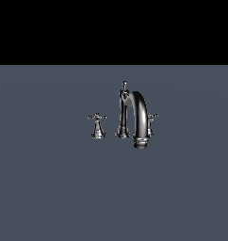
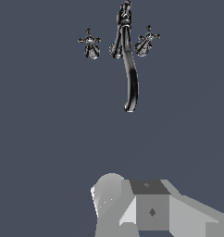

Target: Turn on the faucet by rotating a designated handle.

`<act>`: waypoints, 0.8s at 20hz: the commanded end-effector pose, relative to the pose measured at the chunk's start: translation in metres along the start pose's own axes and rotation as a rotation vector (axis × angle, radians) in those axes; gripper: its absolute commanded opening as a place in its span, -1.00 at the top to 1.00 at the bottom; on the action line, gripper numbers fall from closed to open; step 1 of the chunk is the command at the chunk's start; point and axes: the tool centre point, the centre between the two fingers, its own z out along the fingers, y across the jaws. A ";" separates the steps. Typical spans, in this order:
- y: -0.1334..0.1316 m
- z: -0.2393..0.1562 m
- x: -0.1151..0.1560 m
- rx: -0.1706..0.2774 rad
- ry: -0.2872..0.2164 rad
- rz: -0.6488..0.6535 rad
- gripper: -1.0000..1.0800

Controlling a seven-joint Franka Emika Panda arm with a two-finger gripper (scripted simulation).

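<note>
We log the chrome faucet [image 1: 130,117] on the grey floor [image 1: 50,188], centre-right in the exterior view: cross handle [image 1: 97,123], finial-topped column [image 1: 123,110], arched spout [image 1: 140,117], second handle [image 1: 152,121]. Gripper [image 2: 151,208] well apart; fingers hidden, state unreadable.

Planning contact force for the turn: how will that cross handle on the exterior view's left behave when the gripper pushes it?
The cross handle looks rigid metal, so it probably won't flex. Its chrome finish suggests a slippery surface; the short arms may slide off a finger. It stands on a flared base on the floor, so it likely rotates rather than tips. The gripper isn't clearly visible.
</note>
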 end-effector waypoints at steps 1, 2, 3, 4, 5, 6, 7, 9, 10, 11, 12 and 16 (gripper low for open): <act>-0.004 0.012 0.000 -0.022 -0.028 -0.022 0.26; -0.002 0.011 0.000 -0.014 -0.017 -0.034 0.19; -0.003 0.026 0.004 -0.001 -0.054 -0.035 0.16; 0.006 0.035 0.008 0.032 -0.076 0.007 0.15; 0.019 0.057 0.013 0.027 -0.125 0.021 0.24; 0.014 0.070 0.024 0.016 -0.119 -0.005 0.18; 0.006 0.089 0.025 -0.024 -0.138 -0.075 0.04; 0.028 0.122 0.031 -0.023 -0.176 -0.020 -0.21; 0.016 0.121 0.045 -0.045 -0.150 -0.085 -0.24; 0.049 0.131 0.051 0.001 -0.152 -0.005 -0.26; 0.043 0.168 0.038 0.050 -0.234 0.023 -0.11; 0.086 0.158 0.108 -0.015 -0.103 0.049 0.50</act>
